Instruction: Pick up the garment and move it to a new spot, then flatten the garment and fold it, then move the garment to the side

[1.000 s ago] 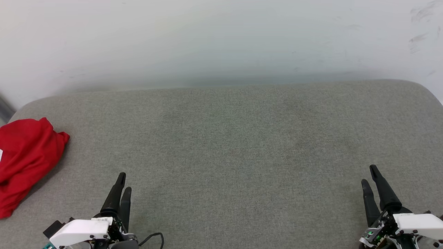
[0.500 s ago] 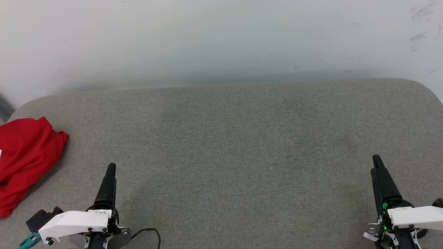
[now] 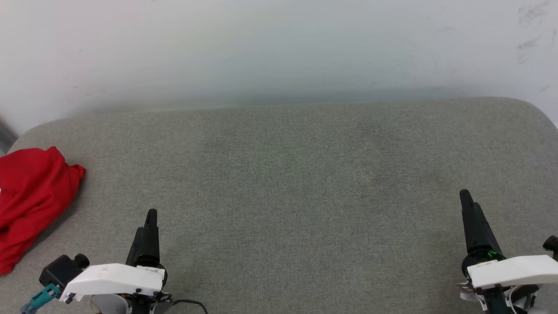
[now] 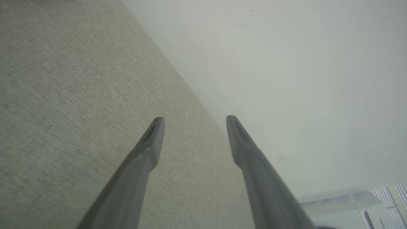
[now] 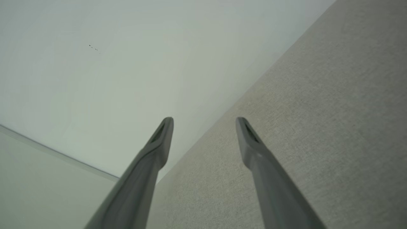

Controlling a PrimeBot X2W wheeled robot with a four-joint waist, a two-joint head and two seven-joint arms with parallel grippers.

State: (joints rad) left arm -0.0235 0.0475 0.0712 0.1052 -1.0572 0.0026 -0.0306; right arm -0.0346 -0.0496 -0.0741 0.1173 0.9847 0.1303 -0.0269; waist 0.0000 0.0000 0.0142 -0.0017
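Observation:
The garment [image 3: 30, 200] lies as a bunched red heap at the left edge of the grey fabric surface [image 3: 287, 183] in the head view, partly cut off by the frame. Its sleeves, trim and lettering are hidden in the folds. My left gripper [image 3: 150, 218] hovers low at the bottom left, well right of the garment and apart from it. In the left wrist view that gripper [image 4: 194, 122] is open and holds nothing. My right gripper [image 3: 464, 197] stands at the bottom right. The right wrist view shows it [image 5: 204, 123] open, with nothing between its fingers.
A pale wall [image 3: 279, 48] rises behind the surface's far edge. The surface's corners are rounded at the far left and far right. A white appliance [image 4: 356, 210] sits in the lower right corner of the left wrist view.
Both wrists have turned, so each gripper's two fingers now line up as one in the head view. The right gripper has moved up the view. The garment lies as before.

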